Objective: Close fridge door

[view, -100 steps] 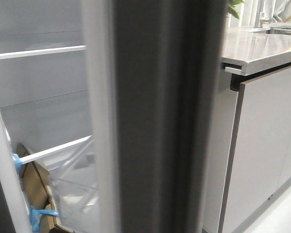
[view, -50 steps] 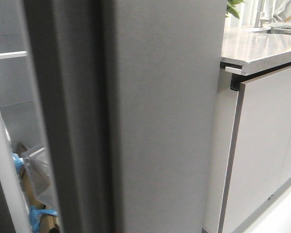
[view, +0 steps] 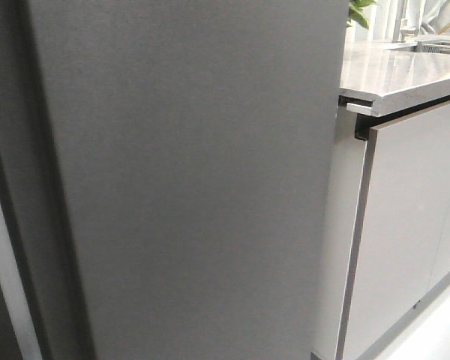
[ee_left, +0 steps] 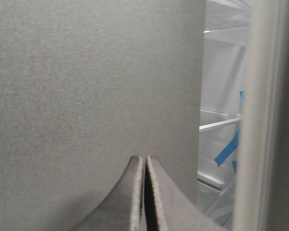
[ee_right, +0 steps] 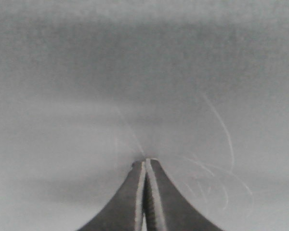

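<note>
The tall, flat, matte dark grey fridge door fills most of the front view, its outer face turned toward the camera and its finely grained surface running from top edge to bottom edge of the frame. Along its left side a darker grey band and a thin pale strip show. Just to the right stands a run of pale grey glossy cabinet fronts under a polished light stone countertop, with a few green plant leaves at the far end and a strip of pale floor below.

In the left wrist view, the left gripper has its two dark fingers pressed together with nothing between them, tips up against the grey panel. Past the panel's edge, the white fridge interior is visible with a white wire shelf rail and pieces of blue tape, so the door stands slightly ajar.

In the right wrist view, the right gripper is likewise closed and empty, its tips close to a grey surface marked with faint pale scratches; whether they touch cannot be told.
</note>
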